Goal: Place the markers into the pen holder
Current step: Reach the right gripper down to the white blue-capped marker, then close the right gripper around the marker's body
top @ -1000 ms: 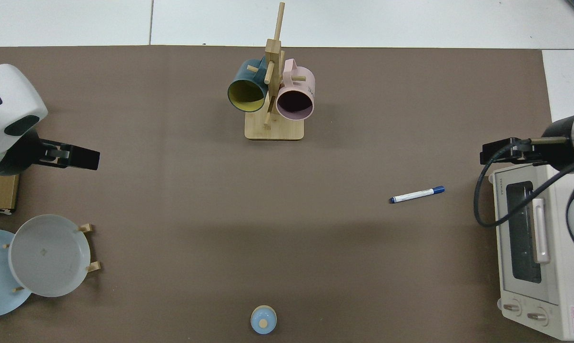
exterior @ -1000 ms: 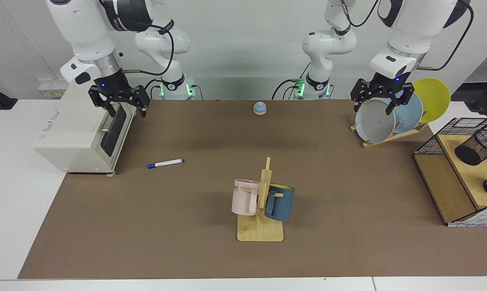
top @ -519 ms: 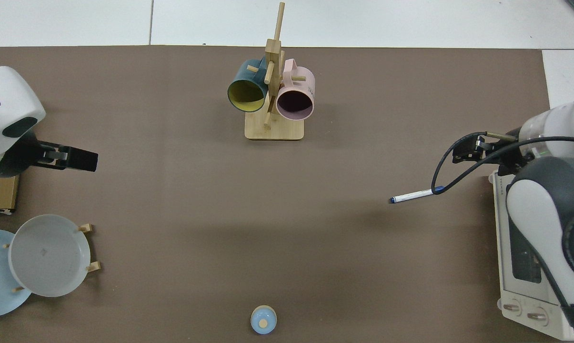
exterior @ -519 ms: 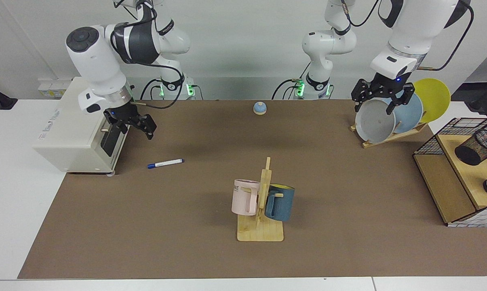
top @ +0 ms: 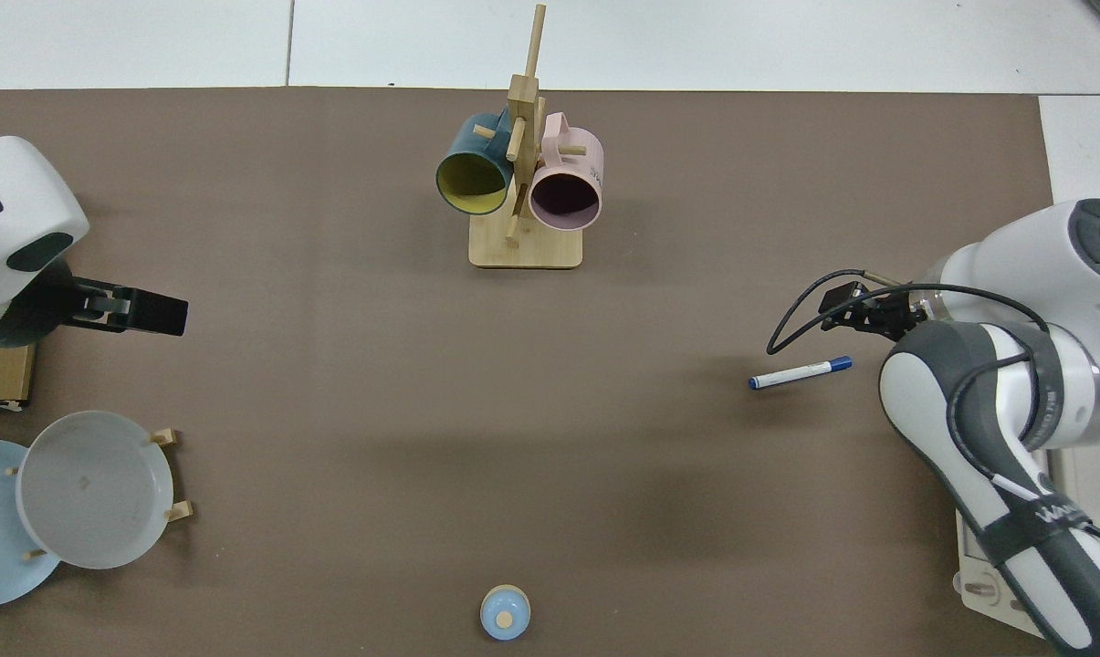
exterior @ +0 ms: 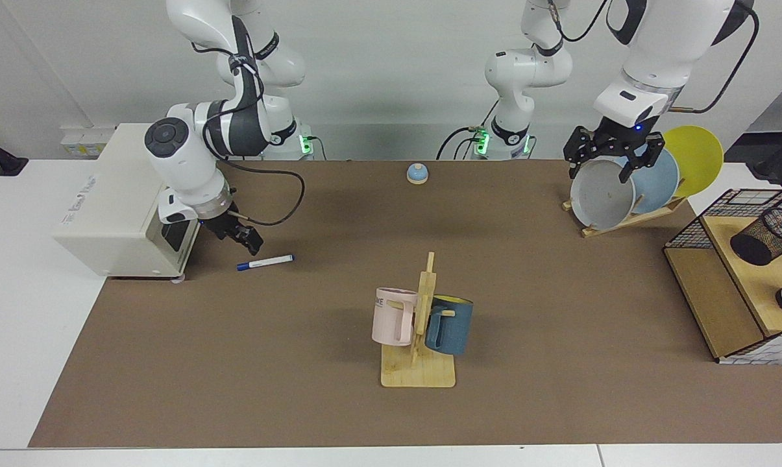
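Observation:
The marker [exterior: 265, 262], white with a dark blue cap, lies flat on the brown mat in front of the toaster oven; the top view also shows the marker [top: 801, 372]. My right gripper [exterior: 248, 241] hangs low, just behind and to the left of it, not touching; in the top view the right gripper [top: 839, 307] is close beside the capped end. The pen holder [exterior: 768, 235], a black mesh cup, lies tilted inside the wire basket at the far right. My left gripper [exterior: 614, 157] waits open above the plate rack, holding nothing, and the left gripper [top: 139, 313] shows at the top view's left edge.
A white toaster oven [exterior: 121, 207] stands next to the marker. A wooden mug tree [exterior: 423, 324] with a pink and a blue mug is mid-table. Plates lean in a rack [exterior: 624, 188]. A wire basket [exterior: 721, 285] and a small blue knob [exterior: 417, 173] are also there.
My right arm has come straight down from in front of the oven door, bringing its gripper low beside the marker. The marker and the left arm have stayed put.

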